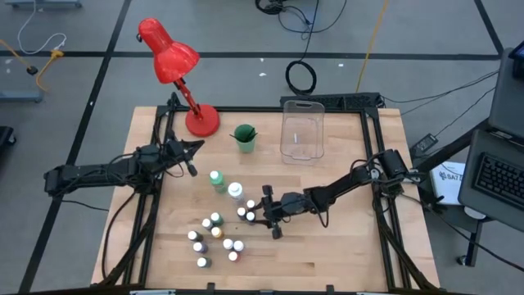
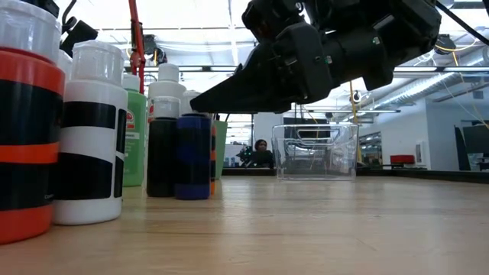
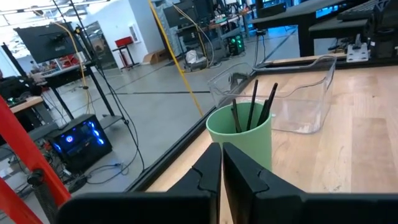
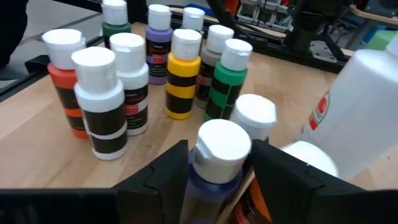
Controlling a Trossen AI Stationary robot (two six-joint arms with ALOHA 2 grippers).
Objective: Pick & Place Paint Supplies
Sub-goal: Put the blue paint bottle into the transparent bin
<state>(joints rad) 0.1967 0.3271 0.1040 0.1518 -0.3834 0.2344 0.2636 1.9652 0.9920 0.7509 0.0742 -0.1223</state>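
table (image 1: 327,246): wood top, dark frame rails, grey floor and cables around it
lamp (image 1: 173,61): red, far left corner
bin (image 1: 301,131): clear plastic, far side, looks empty
cup (image 1: 244,138): green, left of bin, dark brushes (image 3: 252,106) standing in it
paint bottles (image 1: 214,238): white caps, clustered centre-left, two taller ones at far edge
right gripper (image 4: 214,168): fingers either side of a blue bottle (image 4: 211,180) at cluster edge, contact unclear
left gripper (image 3: 221,174): clenched, empty, near cup
room: person in the low view, too far to make out

The right gripper (image 4: 214,171) hides part of the cap of a blue bottle (image 4: 211,180) in the low view. The orange bottle (image 2: 27,122) is cut off by the low view's edge. The brushes (image 3: 252,109) are half hidden inside the green cup (image 3: 242,140).
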